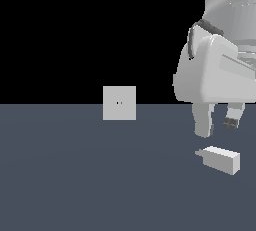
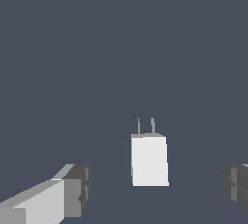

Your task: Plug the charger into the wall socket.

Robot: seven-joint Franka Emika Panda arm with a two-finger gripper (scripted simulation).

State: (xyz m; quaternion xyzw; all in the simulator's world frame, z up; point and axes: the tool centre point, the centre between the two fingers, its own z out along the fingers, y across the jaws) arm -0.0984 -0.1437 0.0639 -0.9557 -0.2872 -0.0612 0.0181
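Going from the exterior view's left, the first thing on the floor [image 1: 75,175], a flat, matte, slate-blue plane, is the one socket [image 1: 119,103]. It is a thin, upright, light-grey square plate with two tiny dark holes at its centre. It stands at the far edge of the floor, against the black background, left of the view's middle and well apart from everything else.

Farther right and nearer lies the one charger [image 1: 220,158], a small, smooth, light-grey oblong box resting flat on the floor. Its narrower nub end points toward the exterior view's left. In the wrist view the charger [image 2: 149,160] shows as a plain pale block with two thin grey prongs side by side at one end.

Right above it hangs my claw [image 1: 218,123], at the end of the bulky, glossy, pale grey arm [image 1: 220,70] that fills the upper right. My two fingers [image 1: 203,120] are spread wide and hold nothing; each is pale with a darker grey pad. In the wrist view the charger sits between the two pads [image 2: 77,189], touching neither. The tips are above the charger, clear of it.

Nothing here is a container.
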